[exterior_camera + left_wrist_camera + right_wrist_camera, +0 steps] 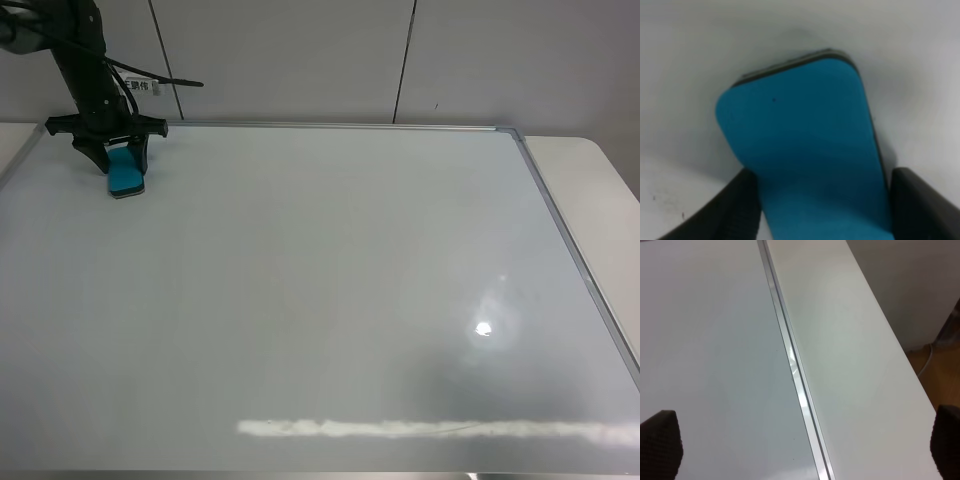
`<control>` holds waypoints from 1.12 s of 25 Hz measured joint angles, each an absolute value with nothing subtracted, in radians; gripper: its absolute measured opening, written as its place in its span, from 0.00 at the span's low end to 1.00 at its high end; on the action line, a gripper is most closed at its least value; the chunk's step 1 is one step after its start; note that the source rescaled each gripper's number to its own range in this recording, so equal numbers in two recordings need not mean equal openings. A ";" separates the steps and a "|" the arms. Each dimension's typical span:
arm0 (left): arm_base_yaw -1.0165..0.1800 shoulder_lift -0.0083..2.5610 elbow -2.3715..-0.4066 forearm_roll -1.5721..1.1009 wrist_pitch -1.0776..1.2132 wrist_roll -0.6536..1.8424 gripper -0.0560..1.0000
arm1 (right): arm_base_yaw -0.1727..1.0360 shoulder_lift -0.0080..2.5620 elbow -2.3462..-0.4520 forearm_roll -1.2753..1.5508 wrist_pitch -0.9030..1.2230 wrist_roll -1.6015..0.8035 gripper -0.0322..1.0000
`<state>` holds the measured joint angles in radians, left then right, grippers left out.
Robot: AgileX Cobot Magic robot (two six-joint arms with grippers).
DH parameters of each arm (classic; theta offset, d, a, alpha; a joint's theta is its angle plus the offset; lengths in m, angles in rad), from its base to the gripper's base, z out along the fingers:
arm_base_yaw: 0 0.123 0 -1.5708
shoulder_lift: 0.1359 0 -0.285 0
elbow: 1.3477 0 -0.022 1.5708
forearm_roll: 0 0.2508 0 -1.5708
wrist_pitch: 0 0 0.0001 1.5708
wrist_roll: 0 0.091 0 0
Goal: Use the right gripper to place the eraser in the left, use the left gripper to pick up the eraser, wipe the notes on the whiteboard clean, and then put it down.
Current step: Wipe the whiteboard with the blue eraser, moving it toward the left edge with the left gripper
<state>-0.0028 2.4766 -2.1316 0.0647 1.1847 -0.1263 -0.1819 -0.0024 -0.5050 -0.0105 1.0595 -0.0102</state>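
The blue eraser (126, 172) stands tilted on the far left corner of the whiteboard (300, 300), its lower end on the board. My left gripper (124, 160) is shut on it, with a black finger on either side. The left wrist view shows the eraser's blue face (805, 150) between the two fingers (740, 210). I see no notes on the board. My right gripper (805, 460) is out of the exterior view. In its wrist view it is wide open and empty, over the board's right frame (790, 355).
The white table (590, 190) shows past the board's right edge and also appears in the right wrist view (850, 340). A wall stands behind the board. Light glare (484, 328) and a bright streak (430, 430) lie on the near part of the board.
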 joint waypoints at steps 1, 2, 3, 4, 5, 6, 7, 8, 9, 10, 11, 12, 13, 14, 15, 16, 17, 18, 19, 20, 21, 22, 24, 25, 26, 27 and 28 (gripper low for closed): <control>-0.016 2.475 -2.132 0.075 1.188 -0.121 0.05 | -0.182 -0.002 -0.505 -0.010 1.059 -0.010 1.00; -0.029 2.473 -2.132 0.077 1.195 -0.107 0.05 | -0.182 -0.002 -0.505 -0.010 1.059 -0.010 1.00; -0.049 2.472 -2.132 0.077 1.198 -0.088 0.05 | -0.182 -0.002 -0.505 -0.010 1.059 -0.010 1.00; -0.073 2.471 -2.132 0.064 1.201 -0.069 0.05 | -0.182 -0.002 -0.505 -0.010 1.059 -0.010 1.00; -0.095 2.468 -2.130 0.050 1.203 -0.055 0.05 | -0.182 -0.002 -0.505 -0.010 1.059 -0.010 1.00; -0.123 2.465 -2.130 0.033 1.204 -0.049 0.05 | -0.182 -0.002 -0.505 -0.010 1.059 -0.010 1.00; -0.152 2.458 -2.130 0.018 1.205 -0.043 0.05 | -0.182 -0.002 -0.505 -0.010 1.059 -0.010 1.00; -0.180 2.449 -2.130 0.009 1.205 -0.038 0.05 | -0.182 -0.002 -0.505 -0.010 1.059 -0.010 1.00; -0.203 2.438 -2.130 0.000 1.205 -0.035 0.05 | -0.182 -0.002 -0.505 -0.010 1.059 -0.010 1.00; -0.231 2.423 -2.130 0.000 1.206 -0.033 0.05 | -0.182 -0.002 -0.505 -0.010 1.059 -0.010 1.00; -0.258 2.407 -2.130 0.000 1.207 -0.032 0.05 | -0.182 -0.002 -0.505 -0.010 1.059 -0.010 1.00; -0.284 2.394 -2.130 0.007 1.209 -0.031 0.05 | -0.182 -0.002 -0.505 -0.010 1.059 -0.010 1.00; -0.304 2.381 -2.130 0.014 1.211 -0.031 0.05 | -0.182 -0.002 -0.505 -0.010 1.059 -0.010 1.00; -0.328 2.369 -2.130 0.017 1.211 -0.030 0.05 | -0.182 -0.002 -0.505 -0.010 1.059 -0.010 1.00; -0.349 2.362 -2.130 0.017 1.211 -0.030 0.05 | -0.182 -0.002 -0.505 -0.010 1.059 -0.010 1.00; -0.349 2.362 -2.130 0.017 1.211 -0.030 0.05 | -0.182 -0.002 -0.505 -0.010 1.059 -0.010 1.00; -0.381 2.357 -2.130 0.017 1.211 -0.035 0.05 | -0.182 -0.002 -0.505 -0.010 1.059 -0.010 1.00; -0.398 2.354 -2.126 0.017 1.211 -0.051 0.05 | -0.182 -0.002 -0.505 -0.010 1.059 -0.010 1.00; -0.413 2.349 -2.115 0.016 1.211 -0.072 0.05 | -0.182 -0.002 -0.505 -0.010 1.059 -0.010 1.00; -0.426 2.342 -2.098 0.016 1.211 -0.099 0.05 | -0.182 -0.002 -0.505 -0.010 1.059 -0.010 1.00; -0.438 2.331 -2.077 0.016 1.211 -0.119 0.05 | -0.182 -0.002 -0.505 -0.010 1.059 -0.010 1.00; -0.448 2.316 -2.054 0.016 1.211 -0.138 0.05 | -0.182 -0.002 -0.505 -0.010 1.059 -0.010 1.00; -0.464 2.283 -1.990 0.017 1.211 -0.163 0.05 | -0.182 -0.002 -0.505 -0.010 1.059 -0.010 1.00; -0.472 2.263 -1.938 0.017 1.211 -0.179 0.05 | -0.182 -0.002 -0.505 -0.010 1.059 -0.010 1.00; -0.477 2.237 -1.894 0.016 1.211 -0.192 0.05 | -0.182 -0.002 -0.505 -0.010 1.059 -0.010 1.00; -0.483 2.212 -1.844 0.015 1.203 -0.208 0.05 | -0.182 -0.002 -0.505 -0.010 1.059 -0.010 1.00; -0.486 2.186 -1.777 0.015 1.183 -0.215 0.05 | -0.182 -0.002 -0.505 -0.010 1.059 -0.010 1.00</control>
<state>-0.4857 2.1863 -1.7772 0.0147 1.1834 -0.2149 -0.1819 -0.0024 -0.5050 -0.0105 1.0595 -0.0102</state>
